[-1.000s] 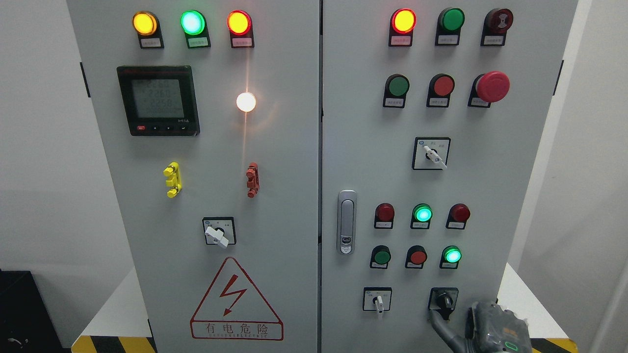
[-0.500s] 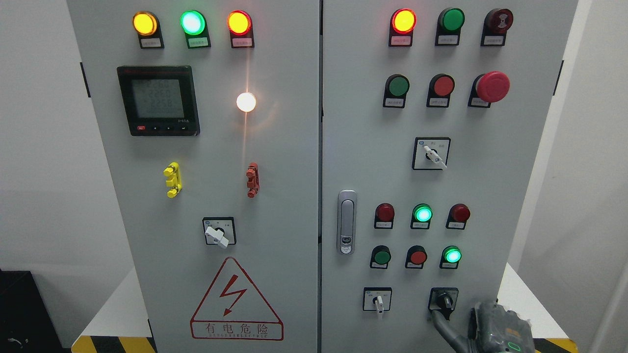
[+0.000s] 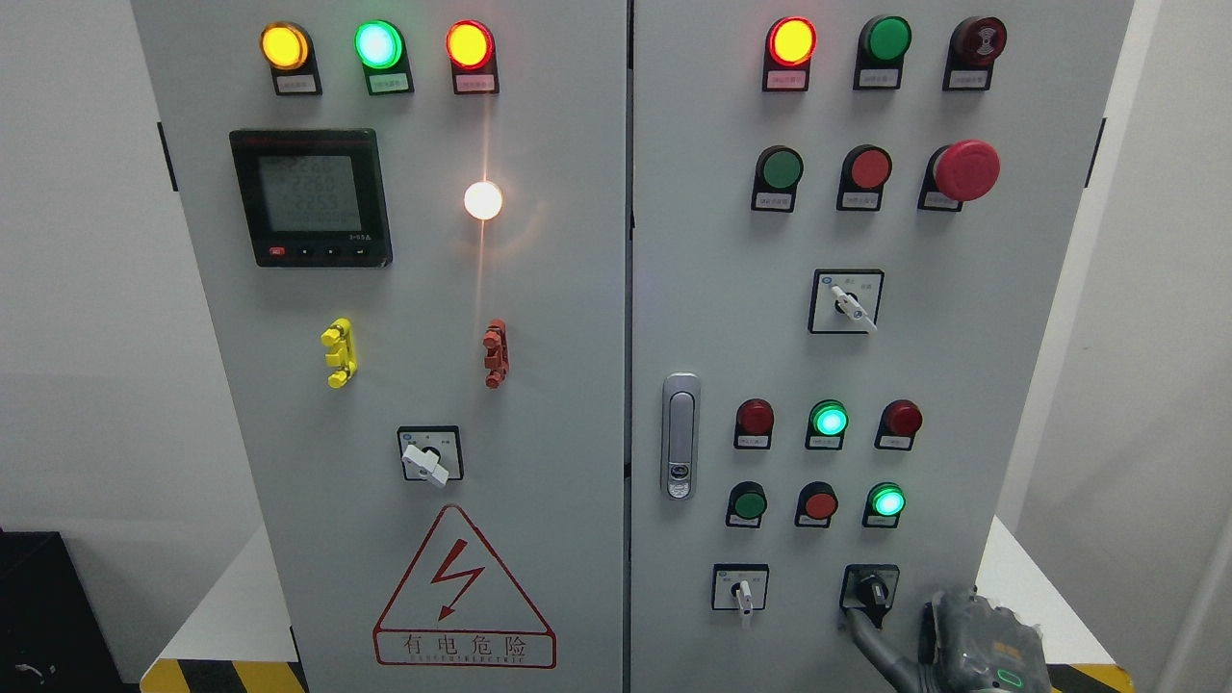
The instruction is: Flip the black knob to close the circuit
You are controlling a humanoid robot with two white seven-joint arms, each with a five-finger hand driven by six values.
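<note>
The black knob [image 3: 872, 588] sits on a black square plate at the lower right of the grey cabinet's right door [image 3: 712, 318]. Its handle points down and slightly right. My right hand [image 3: 900, 656] comes in at the bottom right edge, just below and to the right of the knob. One grey finger [image 3: 863, 637] stretches up and left, its tip close under the knob's plate. The hand holds nothing. Most of the hand is cut off by the frame's bottom edge. The left arm does not show.
A white-handled selector switch [image 3: 741, 589] is left of the black knob. Red and green buttons and lit green lamps [image 3: 886, 501] sit above it. A door latch [image 3: 680, 436] is at the door's left edge. The left door carries a meter [image 3: 310, 197] and a warning triangle [image 3: 464, 589].
My right hand has moved very slightly to the right, then held still. The knob and the lamps look unchanged.
</note>
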